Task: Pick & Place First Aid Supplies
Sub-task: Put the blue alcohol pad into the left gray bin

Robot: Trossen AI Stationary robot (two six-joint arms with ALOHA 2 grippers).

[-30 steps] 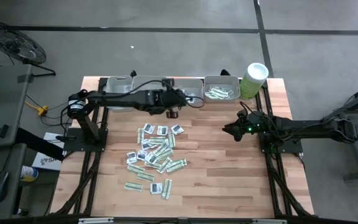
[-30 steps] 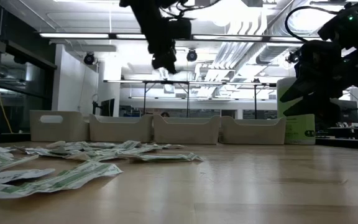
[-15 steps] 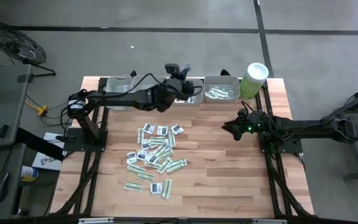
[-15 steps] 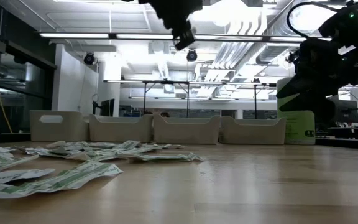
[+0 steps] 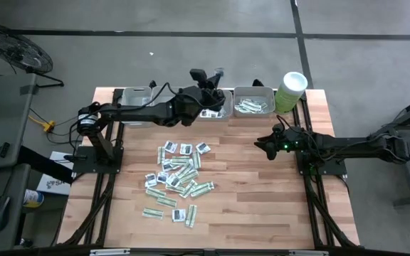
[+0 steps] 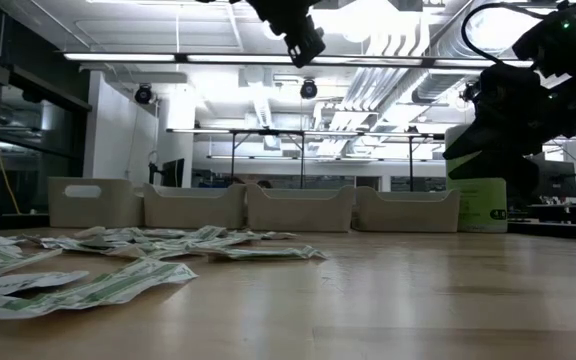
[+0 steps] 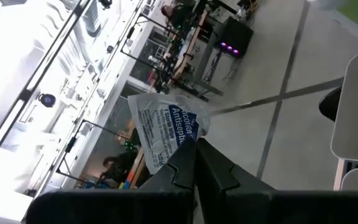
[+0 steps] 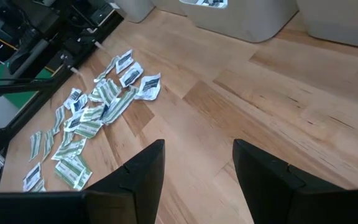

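One white sachet (image 7: 164,129) is pinched in the closed left gripper (image 7: 194,144).

A lab or workshop: bare concrete floor (image 5: 191,57), exposed ceiling ducts (image 6: 388,70), long tube lights (image 6: 138,57), distant workbenches (image 6: 268,150).

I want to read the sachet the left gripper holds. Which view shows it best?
The left wrist view: the white sachet is near the middle of the frame, blue print facing the camera, pinched in the left gripper. The high view shows the sachet only tiny, the low view the gripper, not the sachet; the right wrist view misses both.
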